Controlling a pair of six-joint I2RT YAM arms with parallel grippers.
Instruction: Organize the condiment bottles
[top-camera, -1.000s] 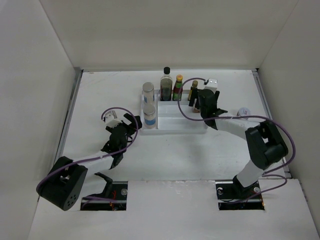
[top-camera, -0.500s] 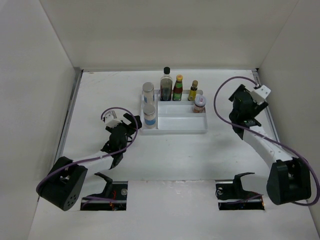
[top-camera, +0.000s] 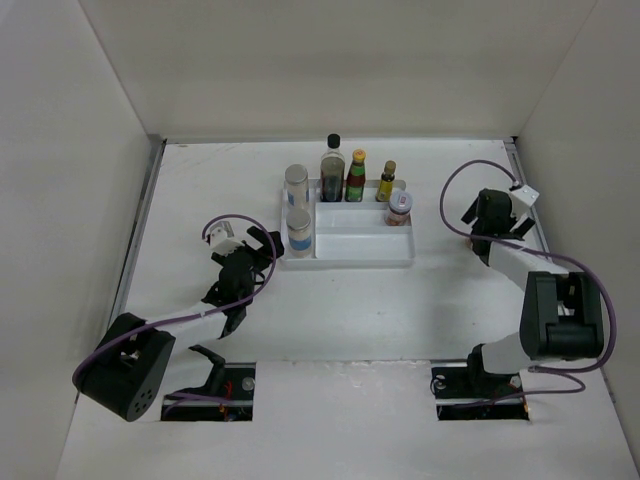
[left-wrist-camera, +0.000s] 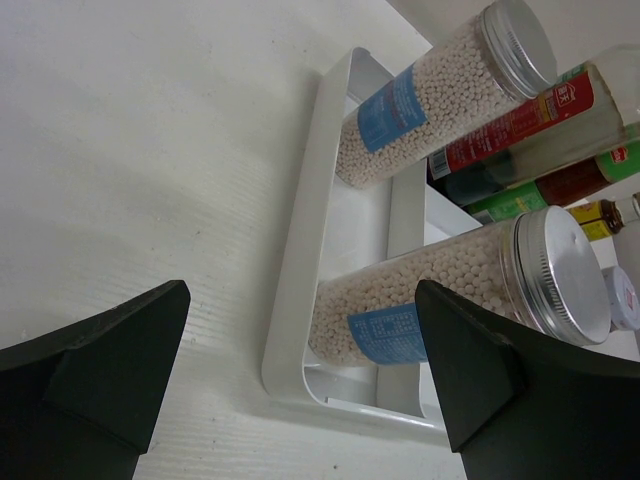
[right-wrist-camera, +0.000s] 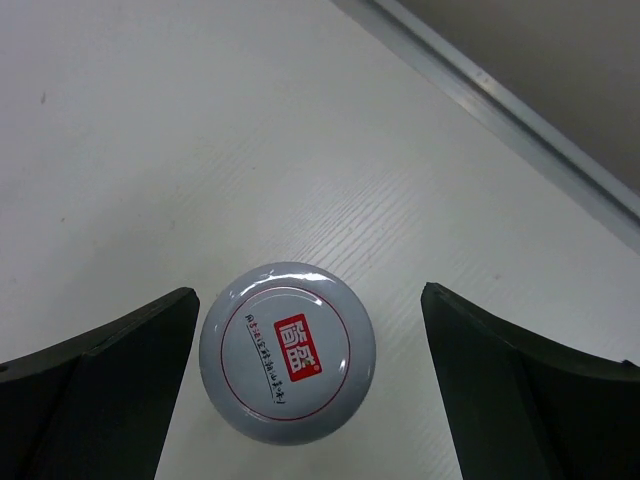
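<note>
The white tray holds two grey-lidded jars, the tall dark black-capped bottle, the yellow-capped red-green bottle, the small yellow-labelled bottle and one pinkish spice jar. The other spice jar stands on the table right of the tray, seen lid-up in the right wrist view. My right gripper is open above it, one finger on each side, and hides it in the top view. My left gripper is open and empty beside the tray's left edge.
The left wrist view shows the tray rim, both grey-lidded jars and the dark bottle behind them. White walls enclose the table; a metal strip runs along the right edge close to the loose jar.
My right arm left the tray's right compartment, where a pinkish spice jar now stands, swung right, and now sits over the loose spice jar. The left arm has not moved.
</note>
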